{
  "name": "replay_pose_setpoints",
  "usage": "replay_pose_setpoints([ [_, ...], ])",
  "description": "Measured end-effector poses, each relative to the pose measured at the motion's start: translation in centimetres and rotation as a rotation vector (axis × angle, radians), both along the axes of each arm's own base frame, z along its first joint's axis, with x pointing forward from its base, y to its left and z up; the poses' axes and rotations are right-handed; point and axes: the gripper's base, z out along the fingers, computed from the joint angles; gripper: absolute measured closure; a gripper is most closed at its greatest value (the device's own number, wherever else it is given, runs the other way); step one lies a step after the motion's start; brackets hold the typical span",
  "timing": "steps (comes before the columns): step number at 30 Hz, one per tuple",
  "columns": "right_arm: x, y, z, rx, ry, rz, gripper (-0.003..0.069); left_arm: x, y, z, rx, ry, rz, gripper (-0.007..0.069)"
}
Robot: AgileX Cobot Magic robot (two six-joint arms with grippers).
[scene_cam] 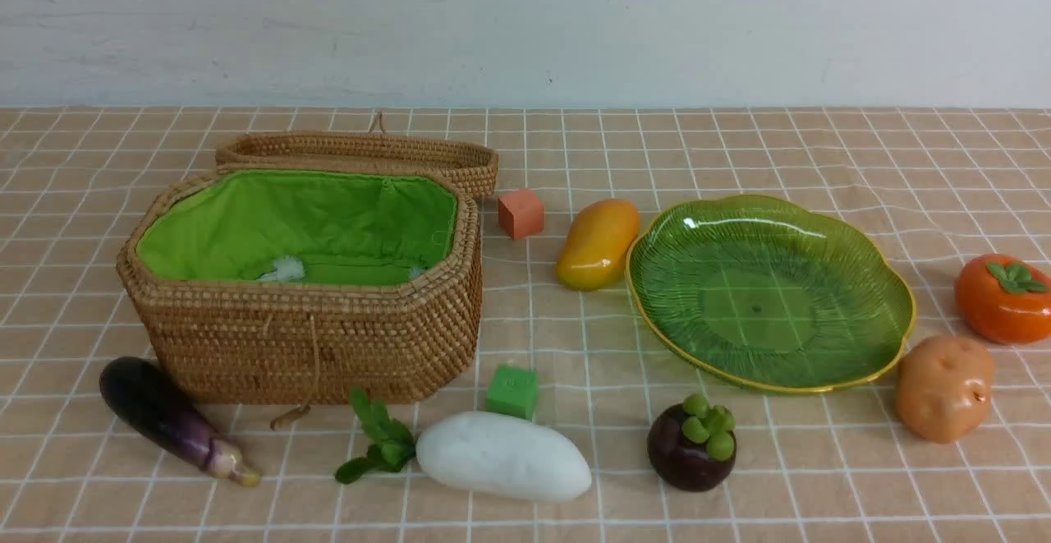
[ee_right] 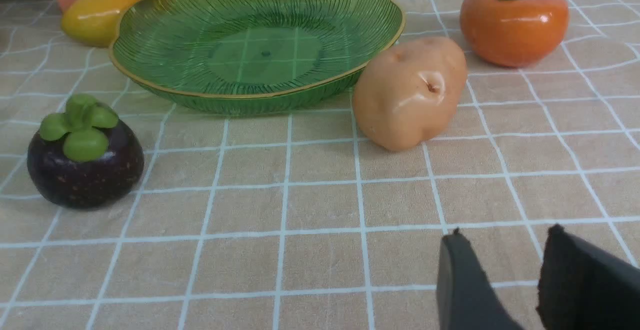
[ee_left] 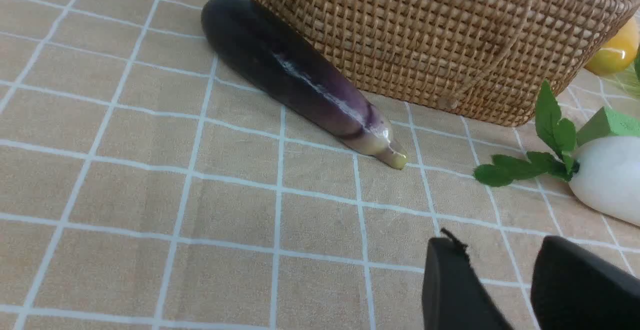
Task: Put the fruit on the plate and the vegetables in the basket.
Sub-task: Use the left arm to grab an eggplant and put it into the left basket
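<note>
Six pieces unsorted, both jaws part-open and empty; left should pinch the glossy dark purple eggplant (ee_left: 295, 78) mid-body, then clear the green-lined wicker basket (scene_cam: 312, 338) rim.

The tablecloth (scene_cam: 739, 485) is tan with a white grid. Golden-brown woven basket (scene_cam: 312, 338), bright green lining (scene_cam: 328, 223), a whitish speck (scene_cam: 285, 269) inside, perhaps fluff. Dark purple eggplant (scene_cam: 164, 418), white radish (scene_cam: 502, 455), yellow-orange mango (scene_cam: 598, 244), orange persimmon (scene_cam: 1002, 301), tan potato (scene_cam: 944, 388), purple green-capped mangosteen (scene_cam: 690, 453), ribbed green gold-rimmed plate (scene_cam: 772, 296).

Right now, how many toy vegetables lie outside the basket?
3: eggplant left-front of the basket, radish in front of it, potato right of the plate. The basket floor is partly hidden.
</note>
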Motion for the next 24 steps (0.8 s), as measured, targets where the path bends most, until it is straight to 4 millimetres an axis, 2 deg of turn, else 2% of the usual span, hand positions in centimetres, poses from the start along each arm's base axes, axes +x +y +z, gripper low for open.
replay_pose_setpoints([
  [20, 0.0, 0.0, 0.0, 0.0, 0.0, 0.0, 0.0417, 0.0, 0.0, 0.0, 0.0, 0.0, 0.0, 0.0386],
  [24, 0.0, 0.0, 0.0, 0.0, 0.0, 0.0, 0.0417, 0.12, -0.03, 0.39, -0.026, -0.043, 0.004, 0.0386],
])
